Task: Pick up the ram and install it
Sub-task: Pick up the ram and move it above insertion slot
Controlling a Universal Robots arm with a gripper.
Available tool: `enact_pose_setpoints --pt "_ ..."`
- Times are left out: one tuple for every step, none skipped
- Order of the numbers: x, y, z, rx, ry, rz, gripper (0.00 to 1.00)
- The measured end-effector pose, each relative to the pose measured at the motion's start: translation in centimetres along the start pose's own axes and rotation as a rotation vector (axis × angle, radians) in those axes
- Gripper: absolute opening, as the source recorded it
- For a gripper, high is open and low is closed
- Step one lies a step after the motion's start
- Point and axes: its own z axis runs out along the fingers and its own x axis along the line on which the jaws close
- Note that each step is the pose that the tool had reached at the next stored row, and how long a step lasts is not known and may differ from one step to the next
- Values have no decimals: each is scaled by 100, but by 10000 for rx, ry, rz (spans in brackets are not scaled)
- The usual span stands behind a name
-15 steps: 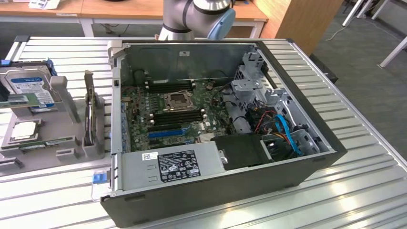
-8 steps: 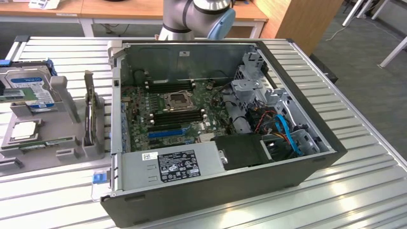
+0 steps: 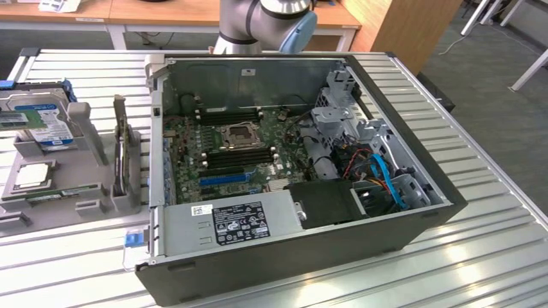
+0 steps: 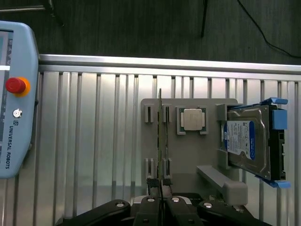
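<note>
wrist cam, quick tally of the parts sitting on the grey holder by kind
ram: 1
cpu: 1
hard drive: 1
total: 3

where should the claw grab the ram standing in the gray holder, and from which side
Take the ram by its top long edge, midway between the gray holder's slot posts, coming straight down and pinching its two flat faces. It stands on edge with its ends seated in slots.
</note>
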Motion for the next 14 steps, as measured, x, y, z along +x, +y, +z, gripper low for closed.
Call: enact_pose_setpoints --pt "0 0 0 0 0 0 11" --pt "0 0 0 0 -1 0 11" --pt "0 0 -1 -1 1 0 11" --pt "0 0 -1 -1 1 0 11" --pt "0 0 -1 -1 1 0 11" --pt "0 -1 -1 -2 1 0 11" --pt "0 -5 -3 -3 3 0 11" --pt "0 -14 -4 -4 3 -3 11" --pt "0 -26 -3 -3 2 -1 11" --pt "0 -44 -3 -2 1 0 11" --pt "0 -65 -5 -2 1 -1 11" --pt "0 -85 -6 -2 2 0 11" --pt "0 -107 -6 -1 0 1 11" --pt "0 -130 -7 -1 1 1 11"
